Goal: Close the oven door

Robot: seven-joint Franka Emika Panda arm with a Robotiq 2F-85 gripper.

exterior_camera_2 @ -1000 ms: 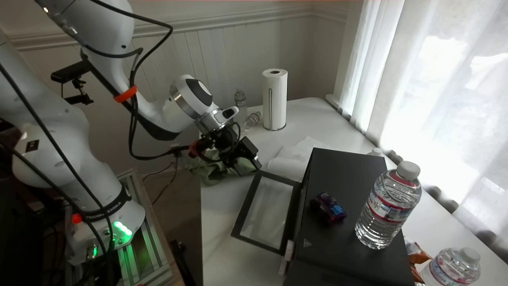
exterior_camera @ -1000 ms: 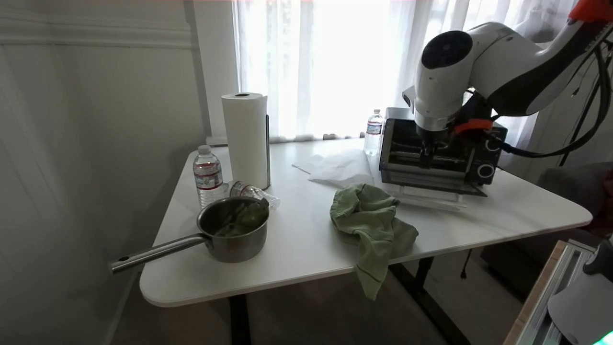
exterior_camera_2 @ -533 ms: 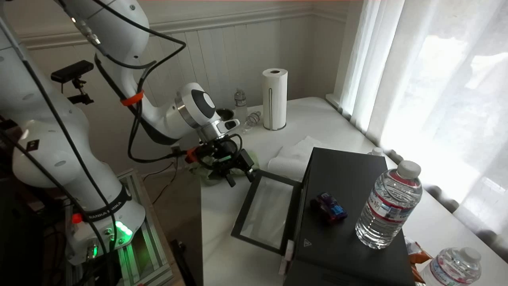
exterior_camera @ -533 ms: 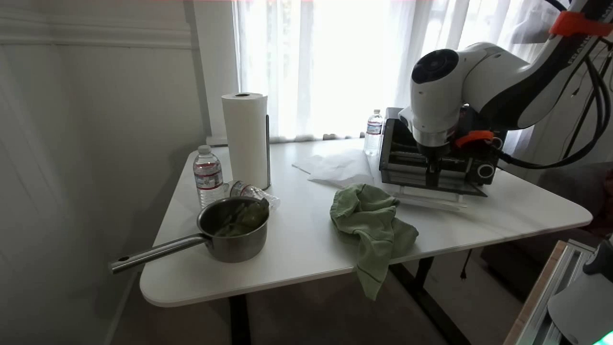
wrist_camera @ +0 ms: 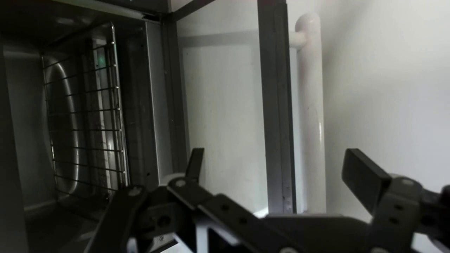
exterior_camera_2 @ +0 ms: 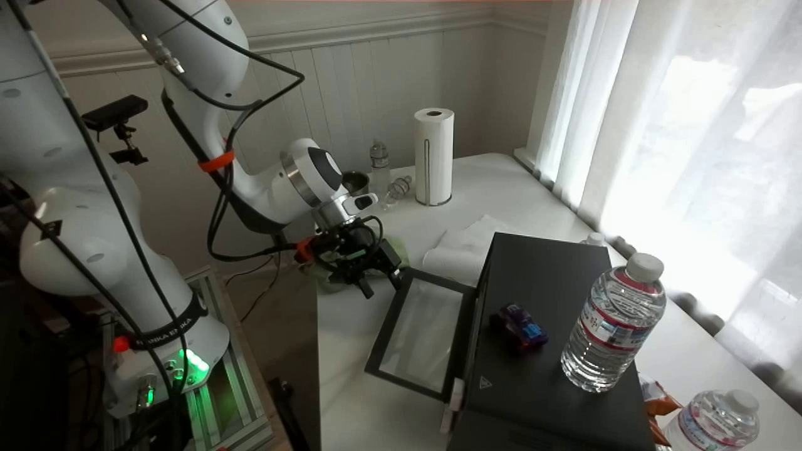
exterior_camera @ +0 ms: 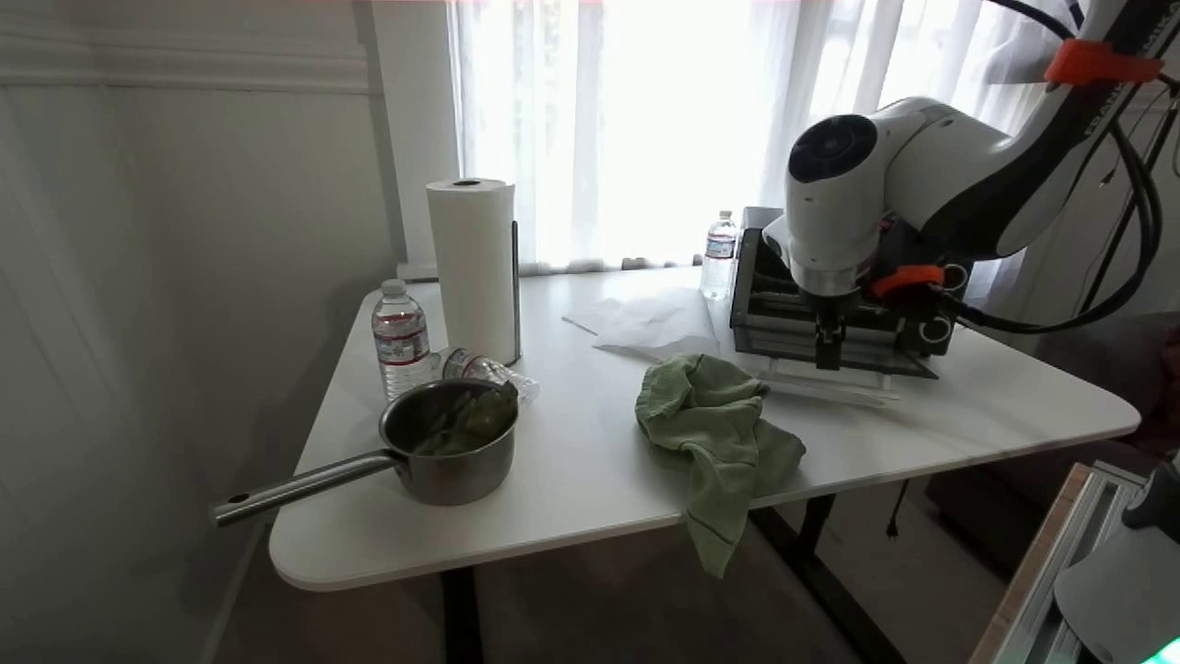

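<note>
The oven [exterior_camera_2: 545, 282] is a dark box on the white table, and its front [exterior_camera: 749, 277] shows in an exterior view. The oven door [exterior_camera_2: 421, 335] hangs open, folded down to about level, with a dark frame around clear glass. In the wrist view the door's glass [wrist_camera: 225, 116] and the pale handle bar [wrist_camera: 311, 116] lie below the fingers. My gripper [exterior_camera_2: 382, 285] is open and empty, near the door's outer edge. In the wrist view my gripper [wrist_camera: 277, 161] has the door's outer frame and handle showing between its fingers. Contact with the door cannot be told.
A water bottle [exterior_camera_2: 617, 326] and a small toy car [exterior_camera_2: 519, 327] rest on the oven's top. A green cloth [exterior_camera: 719, 415] lies beside the door. A bottle [exterior_camera: 719, 258], paper [exterior_camera: 654, 323], a paper towel roll [exterior_camera: 472, 267] and a saucepan [exterior_camera: 461, 461] are on the table.
My gripper has moved down, and slightly left in an exterior view, to near the door's outer edge. The oven door has not moved.
</note>
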